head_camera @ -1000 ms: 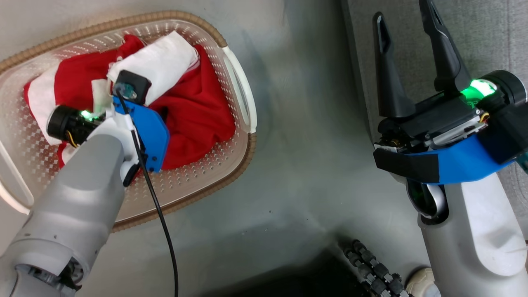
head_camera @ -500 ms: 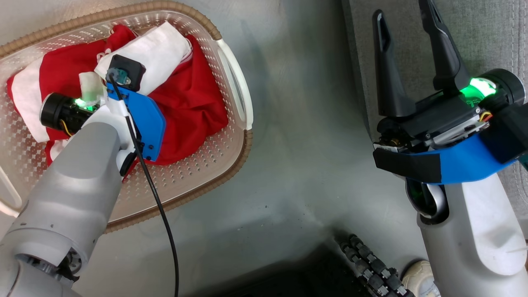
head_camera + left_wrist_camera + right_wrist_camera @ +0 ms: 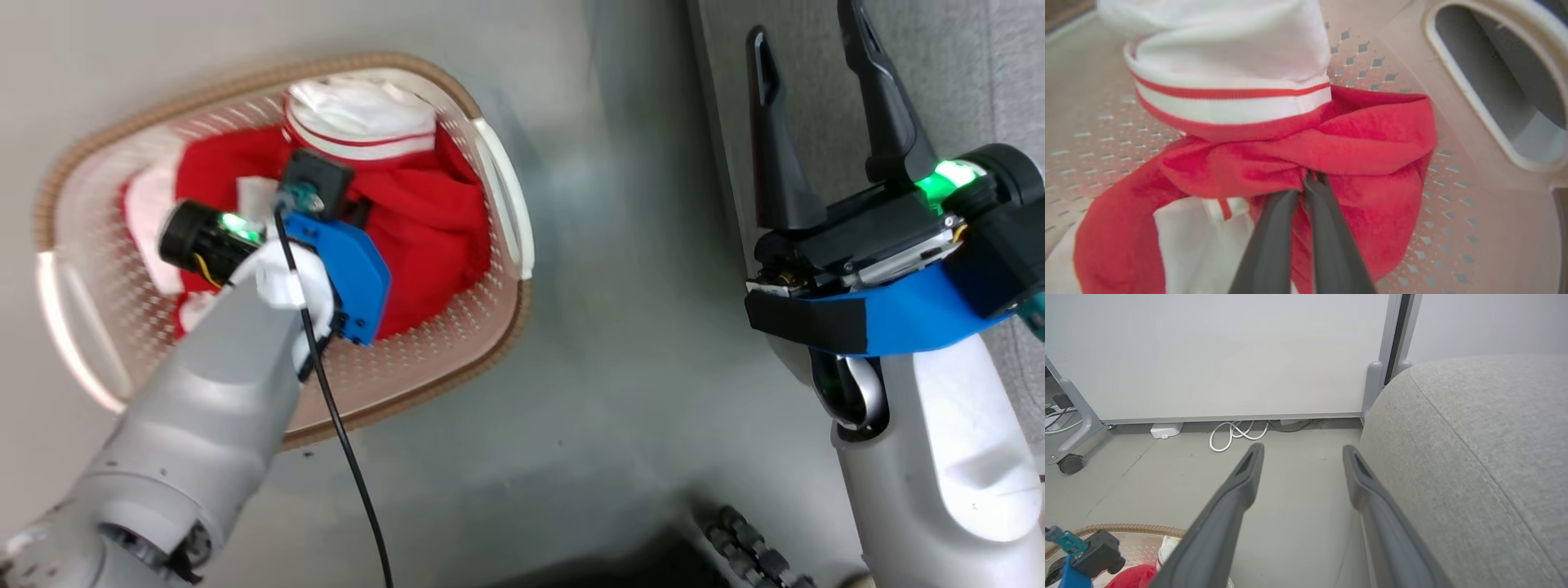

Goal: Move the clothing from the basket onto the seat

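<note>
The cream basket [image 3: 498,196] stands on the floor at the left of the head view, with the red and white clothing [image 3: 433,229] heaped inside it. My left forearm [image 3: 220,384] reaches down into the basket and hides its own fingers there. In the left wrist view my left gripper [image 3: 1308,181] is shut on a bunched red fold of the clothing [image 3: 1363,151], below a white striped cuff [image 3: 1229,102], near the basket's handle wall [image 3: 1457,118]. My right gripper [image 3: 804,49] hangs open and holds nothing, over the edge of the grey seat [image 3: 963,73]. The right wrist view shows that gripper [image 3: 1302,451] beside the seat [image 3: 1474,457].
A black cable [image 3: 343,441] runs from my left wrist toward the bottom of the head view. In the right wrist view a white wall panel [image 3: 1208,355], coiled white cables [image 3: 1237,435] and a wheeled stand [image 3: 1069,463] lie ahead. Grey floor [image 3: 620,327] separates basket and seat.
My left gripper has shut on the red clothing and bunched it up, with the white cuff now toward the basket's far rim. The head view has shifted. The right gripper stays open.
</note>
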Controlling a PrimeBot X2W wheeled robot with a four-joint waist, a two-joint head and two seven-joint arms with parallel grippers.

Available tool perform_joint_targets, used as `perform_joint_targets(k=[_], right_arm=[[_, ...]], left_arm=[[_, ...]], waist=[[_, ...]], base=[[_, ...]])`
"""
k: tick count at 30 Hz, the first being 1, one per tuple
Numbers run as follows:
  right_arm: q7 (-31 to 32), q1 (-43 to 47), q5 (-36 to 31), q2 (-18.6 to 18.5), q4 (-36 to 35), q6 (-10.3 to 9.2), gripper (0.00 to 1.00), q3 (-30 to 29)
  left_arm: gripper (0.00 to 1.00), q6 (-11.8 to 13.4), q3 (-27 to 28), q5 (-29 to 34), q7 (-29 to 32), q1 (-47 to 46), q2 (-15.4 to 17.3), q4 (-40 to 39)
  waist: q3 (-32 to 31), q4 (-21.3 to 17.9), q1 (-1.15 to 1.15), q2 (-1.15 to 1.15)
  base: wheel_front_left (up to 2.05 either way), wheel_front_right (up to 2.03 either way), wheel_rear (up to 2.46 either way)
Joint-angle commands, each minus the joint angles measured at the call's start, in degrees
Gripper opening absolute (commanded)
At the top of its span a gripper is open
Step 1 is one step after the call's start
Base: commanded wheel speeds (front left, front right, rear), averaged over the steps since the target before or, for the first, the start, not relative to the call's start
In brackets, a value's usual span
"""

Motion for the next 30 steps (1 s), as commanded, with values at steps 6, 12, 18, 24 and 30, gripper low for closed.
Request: perform_joint_targets(k=[6, 12, 18, 24, 30], right_arm=[[-0.22, 3.25, -2.32, -0.12, 2.05, 0.01, 1.00, -0.63], [-0.22, 6.45, -3.84, -0.13, 4.21, 0.01, 1.00, -1.39], [-0.22, 10.25, -5.03, -0.16, 5.91, 0.01, 1.00, -1.98], [-0.22, 14.21, -5.18, -0.67, 7.35, 0.01, 1.00, -2.20], [-0.22, 17.20, -5.19, -0.71, 8.06, 0.01, 1.00, -1.93]], left_arm=[[0.00, -0.04, -1.08, -1.80, -6.64, 3.54, -1.64, -1.29], [0.00, -0.04, -1.13, -1.48, -8.79, 6.57, -1.86, -3.35], [0.00, 0.67, 3.67, 1.14, -8.83, 9.90, -0.14, -10.23], [0.00, 1.32, 9.11, 4.43, -8.85, 13.15, 0.41, -16.68], [0.00, 1.68, 14.64, 7.61, -8.85, 15.75, 0.62, -22.76]], waist=[[-9.92, 4.35, 0.00, 0.00], [-18.16, 6.51, 0.00, 0.00], [-25.80, 8.22, 0.00, 0.00], [-32.78, 9.65, 0.00, 0.00], [-38.29, 10.07, 0.00, 0.00]], base=[[0.00, 0.00, 0.00], [0.00, 0.00, 0.00], [0.00, 0.00, 0.00], [0.00, 0.00, 0.00], [0.00, 0.00, 0.00]])
